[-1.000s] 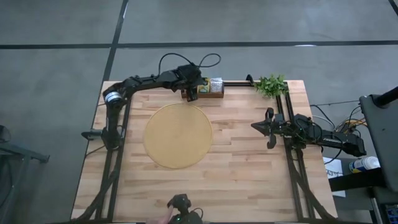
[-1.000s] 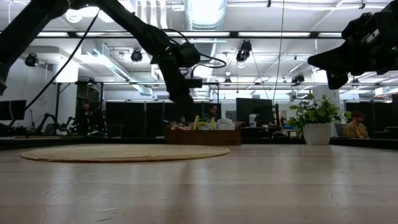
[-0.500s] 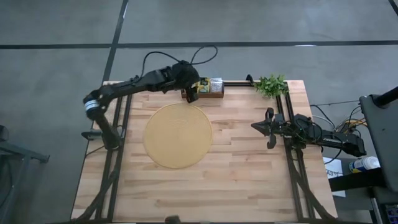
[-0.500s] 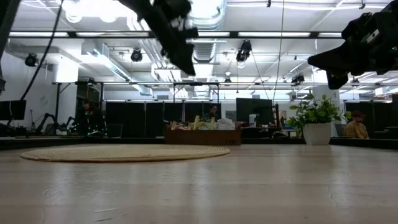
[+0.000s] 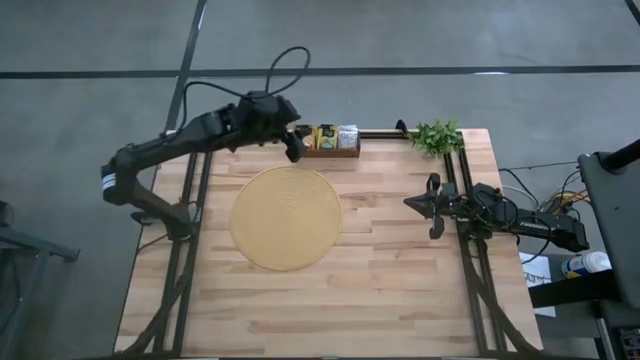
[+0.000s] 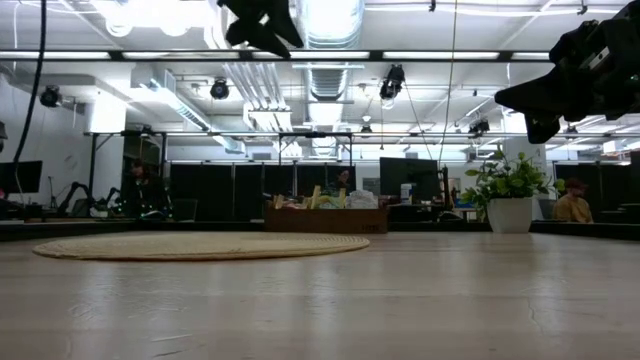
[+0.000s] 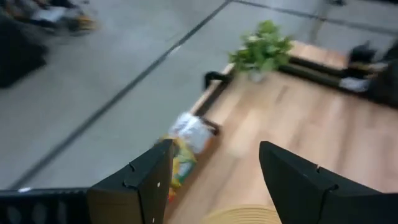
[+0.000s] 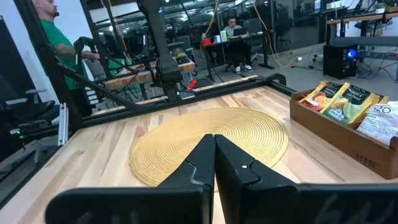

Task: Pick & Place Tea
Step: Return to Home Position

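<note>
The tea sachets (image 5: 333,135), orange, green-yellow and white, stand on edge in the brown wooden tray (image 5: 345,150) at the table's far edge. They also show in the right wrist view as sachets (image 8: 345,99) and, blurred, in the left wrist view as sachets (image 7: 186,140). My left gripper (image 5: 293,147) hangs high in the air just left of the tray, open and empty (image 7: 214,155). My right gripper (image 5: 432,205) waits raised over the table's right side, shut (image 8: 214,155). The round tan mat (image 5: 287,217) lies flat at mid-table.
A small potted plant (image 5: 436,137) stands at the far right corner, right of the tray. Bare wood stretches along the table's near half. People sit and stand in the room beyond the table, one in a green shirt (image 8: 46,31).
My left gripper has risen from the tray's left end, going up high and a little toward the table's left edge. Nothing shows between its fingers. The tray, sachets and mat have stayed put.
</note>
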Tool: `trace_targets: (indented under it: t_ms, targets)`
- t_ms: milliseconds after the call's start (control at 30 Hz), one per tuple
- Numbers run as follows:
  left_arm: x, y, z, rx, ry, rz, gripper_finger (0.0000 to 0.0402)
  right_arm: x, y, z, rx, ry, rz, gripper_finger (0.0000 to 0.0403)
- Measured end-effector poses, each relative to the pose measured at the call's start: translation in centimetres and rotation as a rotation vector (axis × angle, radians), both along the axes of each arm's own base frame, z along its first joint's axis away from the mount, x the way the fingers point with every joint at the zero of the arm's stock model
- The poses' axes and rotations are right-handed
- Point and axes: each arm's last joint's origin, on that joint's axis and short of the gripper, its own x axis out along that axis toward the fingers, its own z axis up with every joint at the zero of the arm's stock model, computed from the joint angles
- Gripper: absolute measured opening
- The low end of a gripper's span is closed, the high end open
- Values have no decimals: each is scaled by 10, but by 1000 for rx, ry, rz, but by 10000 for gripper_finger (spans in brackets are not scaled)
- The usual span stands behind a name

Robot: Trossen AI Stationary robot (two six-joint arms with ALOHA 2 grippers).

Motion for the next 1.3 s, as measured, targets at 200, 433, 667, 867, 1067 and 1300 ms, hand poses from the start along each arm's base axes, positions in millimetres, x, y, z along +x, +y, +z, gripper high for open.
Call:
trace_targets:
  t_ms: [200,433,667,867,1067,1300]
  targets:
    - [-4,-15,-8,-116,-32,-240,233,0,0,0,0,0,0,9]
    - [-8,-47,-45,-155,-50,-362,233,0,0,0,0,0,0,9]
    - [-39,-78,-75,-105,-260,-455,233,0,0,0,0,0,0,9]
    - [-84,-85,-111,-60,-374,-464,233,0,0,0,0,0,0,9]
    - [-120,-91,-137,-27,-499,-467,233,0,0,0,0,0,0,9]
    - [-138,-92,-142,-6,-540,-410,233,0,0,0,0,0,0,9]
